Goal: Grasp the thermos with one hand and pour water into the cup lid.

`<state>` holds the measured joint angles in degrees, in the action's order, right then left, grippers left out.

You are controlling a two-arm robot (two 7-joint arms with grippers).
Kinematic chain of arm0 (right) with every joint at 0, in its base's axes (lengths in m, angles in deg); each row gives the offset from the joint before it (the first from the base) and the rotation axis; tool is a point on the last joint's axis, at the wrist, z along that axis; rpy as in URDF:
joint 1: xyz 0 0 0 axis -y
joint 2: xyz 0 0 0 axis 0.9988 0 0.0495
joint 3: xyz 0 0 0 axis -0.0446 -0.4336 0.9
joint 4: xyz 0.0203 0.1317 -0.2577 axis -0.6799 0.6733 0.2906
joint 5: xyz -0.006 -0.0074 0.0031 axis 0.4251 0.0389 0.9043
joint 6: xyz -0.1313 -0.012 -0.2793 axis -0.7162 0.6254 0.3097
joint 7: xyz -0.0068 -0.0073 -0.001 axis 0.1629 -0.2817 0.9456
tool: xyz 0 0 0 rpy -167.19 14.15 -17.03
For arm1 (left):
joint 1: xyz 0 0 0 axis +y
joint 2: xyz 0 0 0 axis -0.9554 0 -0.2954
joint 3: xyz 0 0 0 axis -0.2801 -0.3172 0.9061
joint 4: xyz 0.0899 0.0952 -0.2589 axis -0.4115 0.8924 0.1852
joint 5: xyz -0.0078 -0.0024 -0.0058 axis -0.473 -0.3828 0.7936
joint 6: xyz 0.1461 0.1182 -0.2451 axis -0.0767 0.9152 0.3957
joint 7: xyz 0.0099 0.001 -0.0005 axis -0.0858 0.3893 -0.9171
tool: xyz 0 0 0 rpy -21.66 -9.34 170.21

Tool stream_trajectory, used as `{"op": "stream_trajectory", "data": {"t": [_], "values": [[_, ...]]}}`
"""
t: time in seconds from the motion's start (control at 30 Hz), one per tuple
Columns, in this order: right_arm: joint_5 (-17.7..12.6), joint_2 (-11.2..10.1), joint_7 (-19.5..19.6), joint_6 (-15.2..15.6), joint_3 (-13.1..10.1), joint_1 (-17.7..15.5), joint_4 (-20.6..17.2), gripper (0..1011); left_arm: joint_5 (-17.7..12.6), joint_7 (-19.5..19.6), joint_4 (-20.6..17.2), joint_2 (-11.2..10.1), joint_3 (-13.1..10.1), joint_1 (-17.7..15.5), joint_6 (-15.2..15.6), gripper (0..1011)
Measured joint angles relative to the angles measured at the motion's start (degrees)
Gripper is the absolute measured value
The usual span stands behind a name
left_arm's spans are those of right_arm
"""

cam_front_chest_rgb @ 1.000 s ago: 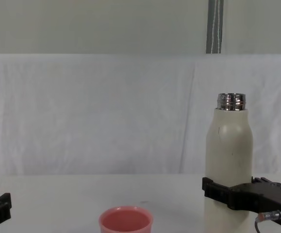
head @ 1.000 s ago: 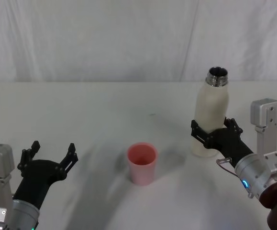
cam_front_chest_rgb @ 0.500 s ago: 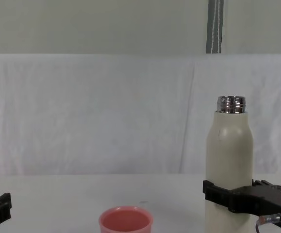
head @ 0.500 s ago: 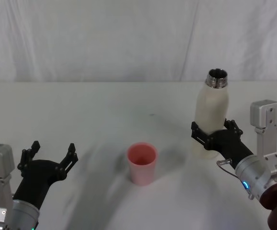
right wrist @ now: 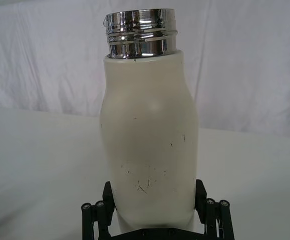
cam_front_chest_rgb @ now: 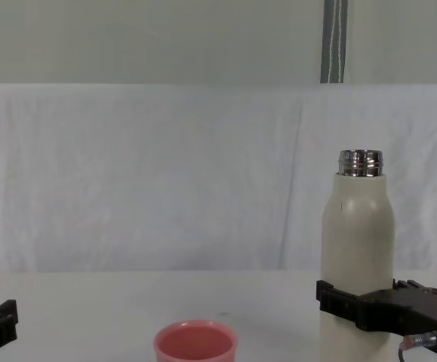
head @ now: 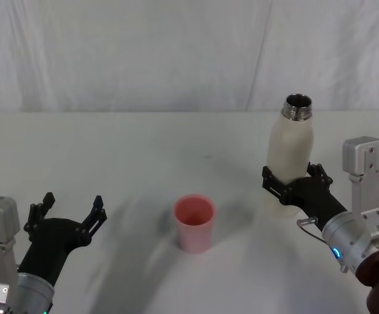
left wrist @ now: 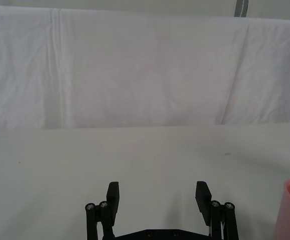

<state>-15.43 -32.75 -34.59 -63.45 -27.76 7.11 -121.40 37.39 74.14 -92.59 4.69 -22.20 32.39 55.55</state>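
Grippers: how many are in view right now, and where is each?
2. The right gripper is closed around the lower body of the thermos at the table's right. The left gripper hangs open and empty at the near left, left of the cup lid.

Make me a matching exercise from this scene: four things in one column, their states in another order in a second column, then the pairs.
Things:
1. thermos
2. cup lid
3. left gripper
4. right gripper

States:
A. open, holding nothing
B. pink, standing free on the table
C. clamped round a bottle's lower body
D. upright, cap off, steel neck bare

Pairs: 1-D, 2-B, 3-A, 4-C
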Motion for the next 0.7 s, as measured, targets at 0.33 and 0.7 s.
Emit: {"op": "stream_trajectory", "data": {"t": [0.33, 0.7], "values": [[0.0, 0.0, -0.01, -0.01, 0.0, 0.0, -0.04, 960, 0.0, 0.0, 0.0, 0.0, 0.0, 0.0, 0.0, 1001], [-0.01, 0.01, -0.03, -0.06, 0.01, 0.01, -0.11, 1001, 0.0, 0.0, 0.0, 0.0, 0.0, 0.0, 0.0, 1001]]}}
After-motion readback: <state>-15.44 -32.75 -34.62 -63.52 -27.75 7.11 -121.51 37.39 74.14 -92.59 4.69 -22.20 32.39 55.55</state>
